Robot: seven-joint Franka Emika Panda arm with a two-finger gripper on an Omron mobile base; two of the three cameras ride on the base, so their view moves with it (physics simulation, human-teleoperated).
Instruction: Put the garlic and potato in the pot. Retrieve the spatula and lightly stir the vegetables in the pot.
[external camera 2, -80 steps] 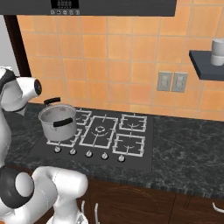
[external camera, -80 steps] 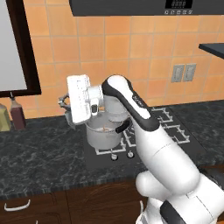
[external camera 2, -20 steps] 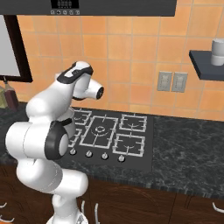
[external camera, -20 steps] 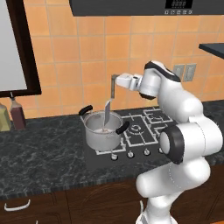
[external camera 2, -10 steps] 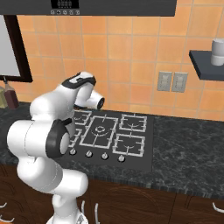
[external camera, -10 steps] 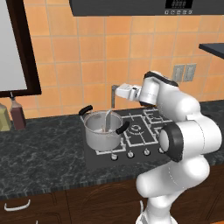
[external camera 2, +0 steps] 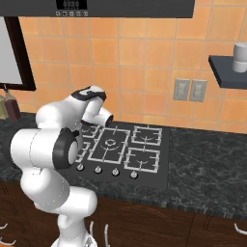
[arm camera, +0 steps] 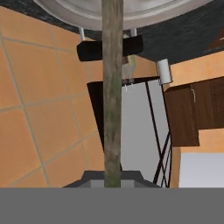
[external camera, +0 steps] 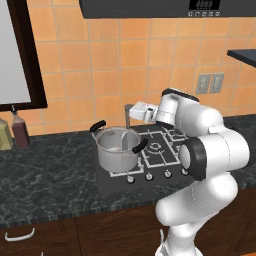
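On the dark worktop (external camera: 45, 170) lies the black hob (external camera: 165, 150), and the pot (external camera: 117, 148) stands on its left front burner. Just above the pot's right rim hangs the end effector (external camera: 128, 113), clenched on the spatula (arm camera: 112, 92), whose handle goes down into the pot. Two bottles (external camera: 20, 132) stand close together, at the far left.
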